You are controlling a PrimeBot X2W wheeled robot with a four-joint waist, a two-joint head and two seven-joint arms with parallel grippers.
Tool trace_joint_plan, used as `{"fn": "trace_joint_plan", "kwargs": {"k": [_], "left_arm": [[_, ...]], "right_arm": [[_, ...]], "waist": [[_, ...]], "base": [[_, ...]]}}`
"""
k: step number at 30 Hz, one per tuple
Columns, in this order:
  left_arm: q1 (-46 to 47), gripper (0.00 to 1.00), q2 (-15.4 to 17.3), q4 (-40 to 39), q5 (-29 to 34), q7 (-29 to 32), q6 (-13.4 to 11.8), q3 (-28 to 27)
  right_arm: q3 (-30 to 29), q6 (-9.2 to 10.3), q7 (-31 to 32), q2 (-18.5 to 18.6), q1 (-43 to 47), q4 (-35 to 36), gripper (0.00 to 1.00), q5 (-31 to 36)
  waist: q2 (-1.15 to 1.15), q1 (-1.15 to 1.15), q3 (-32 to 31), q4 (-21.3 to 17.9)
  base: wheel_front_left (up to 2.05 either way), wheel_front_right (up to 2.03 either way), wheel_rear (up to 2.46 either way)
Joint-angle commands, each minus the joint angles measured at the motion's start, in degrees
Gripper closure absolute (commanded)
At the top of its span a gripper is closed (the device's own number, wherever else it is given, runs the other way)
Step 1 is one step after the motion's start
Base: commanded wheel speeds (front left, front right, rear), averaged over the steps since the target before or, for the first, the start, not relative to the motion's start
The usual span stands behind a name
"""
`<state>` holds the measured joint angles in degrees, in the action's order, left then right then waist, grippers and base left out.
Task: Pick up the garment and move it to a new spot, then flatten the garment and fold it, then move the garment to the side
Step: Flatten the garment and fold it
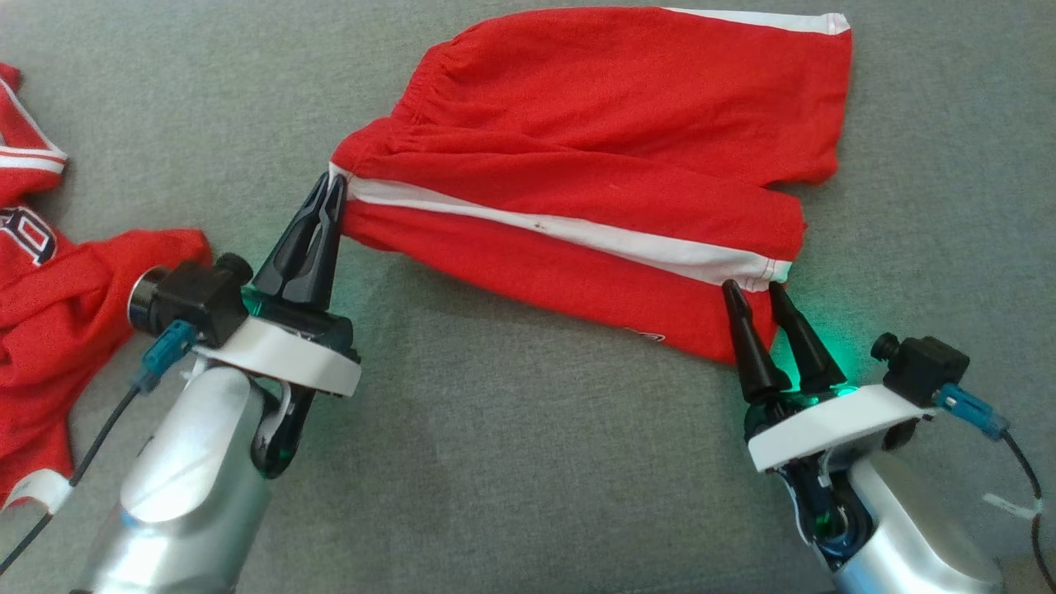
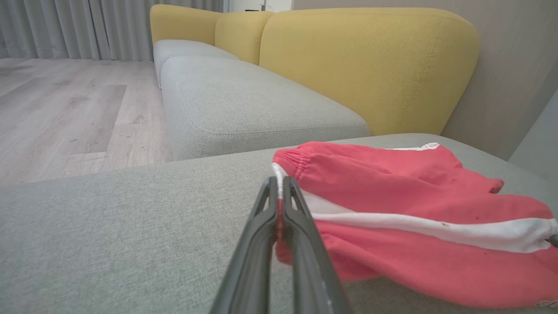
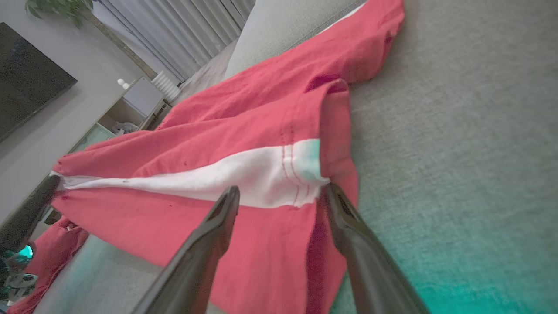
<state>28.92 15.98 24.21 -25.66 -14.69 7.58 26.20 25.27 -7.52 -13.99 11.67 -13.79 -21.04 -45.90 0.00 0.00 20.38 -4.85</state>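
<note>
Currently the red shorts (image 1: pixel 610 124) lie spread across the grey sofa cushion (image 1: pixel 528 462), waistband toward the robot's left, leg hems toward its right. A white side stripe (image 1: pixel 577 235) runs along the near fold. The left gripper (image 1: pixel 332 190) is clamped tight on the waistband corner, right where the stripe ends; the left wrist view shows both fingers pressed together on the fabric (image 2: pixel 278 181), with that corner looking a little raised off the cushion. The right gripper (image 1: pixel 753 289) sits at the hem end of the stripe with its jaws spread wide, gripping nothing. In the right wrist view its fingers (image 3: pixel 282 190) straddle the white hem patch. A second red garment with white trim, jersey-like (image 1: pixel 49 330), is bunched at the far left, apart from the shorts. Yellow backrest (image 2: pixel 366 65) and wood floor (image 2: pixel 65 113) are behind.
</note>
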Motion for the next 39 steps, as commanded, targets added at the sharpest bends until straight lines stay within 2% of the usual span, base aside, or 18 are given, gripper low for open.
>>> {"fn": "trace_joint_plan", "kwargs": {"k": [1,12,14,15,18,19,25,29,35,39], "left_arm": [[2.25,1.0,1.68,-1.75,-0.36,-0.3,-0.09,-1.67],[2.84,1.0,1.26,-1.91,-0.35,-0.3,-0.09,-1.62],[2.88,1.0,1.22,-1.97,-0.36,-0.3,-0.09,-1.52],[2.9,1.0,1.25,-2.01,-0.39,-0.3,-0.09,-1.49],[2.97,1.0,1.34,-2.0,-0.51,-0.3,-0.09,-1.4],[2.97,1.0,1.36,-1.99,-0.55,-0.3,-0.09,-1.36],[2.34,1.0,1.35,-1.93,-0.65,-0.3,-0.09,-1.28],[1.45,1.0,1.54,-3.47,-0.44,-0.3,-0.09,-1.19],[3.61,1.0,2.06,-10.3,-3.48,-0.3,-0.09,1.11],[10.33,1.0,3.71,-14.33,-5.95,-0.3,-0.09,4.18]], "right_arm": [[0.45,0.03,-0.04,0.54,-0.58,-1.53,0.0,-0.2],[2.54,0.03,-0.16,0.75,-2.12,-1.35,0.0,-2.82],[3.57,0.03,-0.29,0.97,-2.47,-1.06,0.2,-3.12],[4.03,0.03,-0.35,1.15,-2.61,-0.96,0.35,-3.21],[5.1,0.03,-0.53,1.86,-2.8,-0.87,0.95,-3.08],[5.22,0.03,-0.6,2.06,-2.79,-0.83,1.0,-3.03],[3.65,0.03,-0.95,3.29,-1.64,1.24,1.0,-1.07],[0.4,0.03,-0.99,4.95,1.29,5.68,1.0,1.49],[-7.96,0.03,-1.0,8.21,2.14,15.79,1.0,6.0],[-14.31,0.03,1.82,11.83,-3.82,22.28,1.0,9.12]], "waist": [[0.0,0.0,0.2,0.42],[0.0,0.0,0.61,0.76],[0.0,0.0,0.59,0.67],[0.0,0.0,0.59,0.62],[0.0,0.0,0.47,0.53],[0.0,0.0,0.36,0.5],[0.0,0.0,-1.4,0.01],[0.0,0.0,-3.82,-0.47],[0.0,0.0,-5.19,-1.38],[0.0,0.0,-4.06,-2.05]], "base": [[0.0,0.0,0.0],[0.0,0.0,0.0],[0.0,0.0,0.0],[0.0,0.0,0.0],[0.0,0.0,0.0],[0.0,0.0,0.0],[0.0,0.0,0.0],[0.0,0.0,0.0],[0.0,0.0,0.0],[0.0,0.0,0.0]]}}
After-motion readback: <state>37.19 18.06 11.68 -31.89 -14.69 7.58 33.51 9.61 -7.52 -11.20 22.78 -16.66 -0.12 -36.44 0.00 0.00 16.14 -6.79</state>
